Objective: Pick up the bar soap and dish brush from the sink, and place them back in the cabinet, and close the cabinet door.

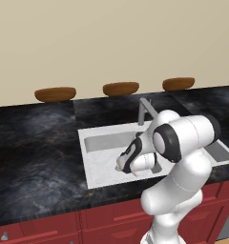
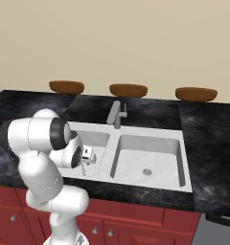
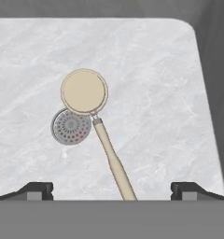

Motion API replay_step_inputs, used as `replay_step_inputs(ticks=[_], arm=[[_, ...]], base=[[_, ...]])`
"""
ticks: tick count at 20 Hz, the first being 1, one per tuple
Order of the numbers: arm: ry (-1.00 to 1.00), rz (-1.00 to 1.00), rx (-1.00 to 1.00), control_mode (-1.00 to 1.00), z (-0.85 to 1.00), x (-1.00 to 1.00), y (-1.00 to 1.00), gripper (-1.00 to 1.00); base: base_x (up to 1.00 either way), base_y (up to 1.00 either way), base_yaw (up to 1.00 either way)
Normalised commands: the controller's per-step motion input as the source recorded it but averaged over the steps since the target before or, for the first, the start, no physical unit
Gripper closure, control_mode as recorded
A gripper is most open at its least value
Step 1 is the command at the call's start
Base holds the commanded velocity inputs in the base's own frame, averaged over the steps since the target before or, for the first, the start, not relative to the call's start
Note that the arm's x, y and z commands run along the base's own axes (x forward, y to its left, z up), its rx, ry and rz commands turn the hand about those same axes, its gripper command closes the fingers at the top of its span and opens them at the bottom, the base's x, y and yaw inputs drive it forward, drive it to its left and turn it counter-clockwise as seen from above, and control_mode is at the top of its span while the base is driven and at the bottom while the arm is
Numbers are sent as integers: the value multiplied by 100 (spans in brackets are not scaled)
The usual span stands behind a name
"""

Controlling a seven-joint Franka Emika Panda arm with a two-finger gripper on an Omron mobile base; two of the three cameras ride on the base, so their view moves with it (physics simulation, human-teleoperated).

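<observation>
We hover our gripper [image 3: 112, 191], fingers spread wide, over the brush [image 3: 93, 116] in the sink [image 3: 170, 84]; next we should lower and close on its handle.

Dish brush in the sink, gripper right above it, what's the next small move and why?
Probably lower the gripper straight down onto the brush handle. The dish brush lies flat on the sink floor, its head partly over the drain. The fingertips are wide open either side of the handle's near end, not yet touching it.
</observation>
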Motion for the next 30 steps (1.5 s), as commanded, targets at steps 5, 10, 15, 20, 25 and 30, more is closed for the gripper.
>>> replay_step_inputs(ticks=[5,10,15,20,25,30], arm=[[1,0,0,-100,-8,0,0,-100],[2,0,0,-100,-13,2,0,-100],[2,0,0,-100,-14,4,0,-100],[1,0,0,-100,-13,5,0,-100],[3,0,0,-100,-11,5,0,-100],[2,0,0,-100,-13,4,0,-100]], base=[[0,0,0],[0,0,0],[0,0,0],[0,0,0],[0,0,0],[0,0,0]])
